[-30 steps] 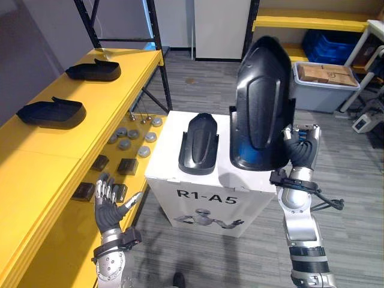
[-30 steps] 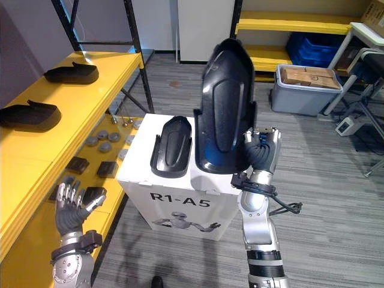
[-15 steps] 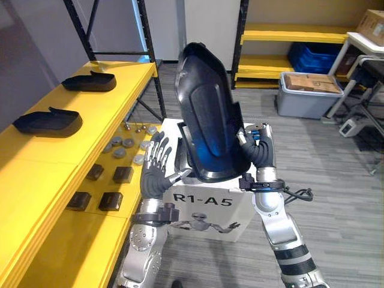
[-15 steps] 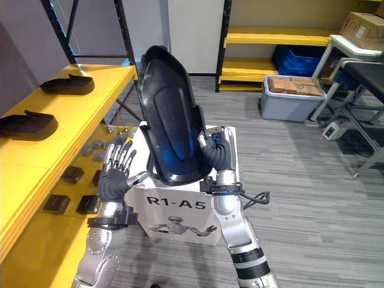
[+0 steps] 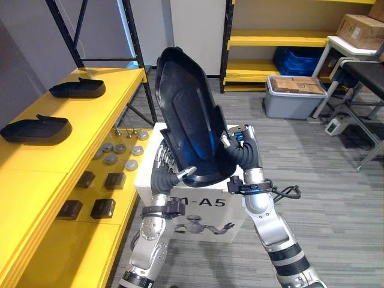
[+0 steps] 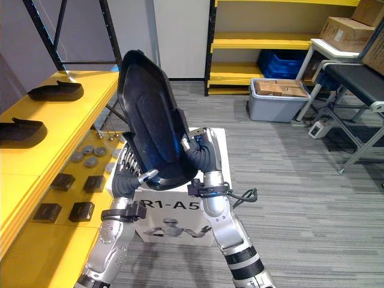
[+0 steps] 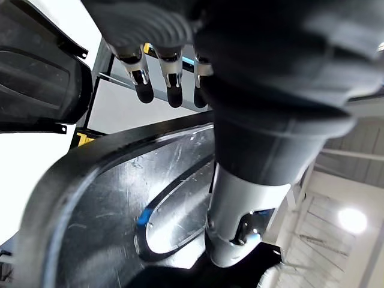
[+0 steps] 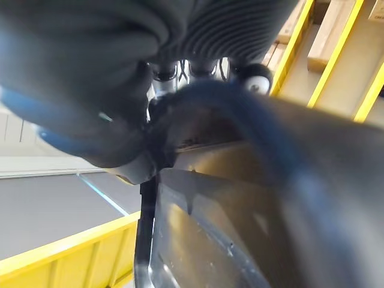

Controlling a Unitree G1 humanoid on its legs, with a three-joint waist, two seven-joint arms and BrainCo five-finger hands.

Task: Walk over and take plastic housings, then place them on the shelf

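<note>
A large black plastic housing (image 5: 191, 117) stands upright, tipped to the left, above a white box (image 5: 201, 207). My right hand (image 5: 241, 151) is shut on its lower right edge; the right wrist view shows the fingers (image 8: 180, 75) curled over the rim. My left hand (image 5: 163, 175) is at the lower left edge, with straight fingers (image 7: 157, 84) beside and behind the housing and the thumb (image 7: 237, 228) lying on its inner face. Two more black housings (image 5: 77, 89) (image 5: 36, 128) lie on the yellow shelf (image 5: 42, 174) at the left.
Small dark blocks (image 5: 103, 208) and grey discs (image 5: 110, 158) lie on the lower yellow shelf level. A black rack post (image 5: 133, 54) stands behind the shelf. A grey bin (image 5: 294, 96) with a cardboard box and a blue crate (image 5: 297, 60) sit at the back right.
The view has swung right. The held housing has come lower and leans further left. My left hand has closed in on its lower left edge, and its thumb now rests on the housing.
</note>
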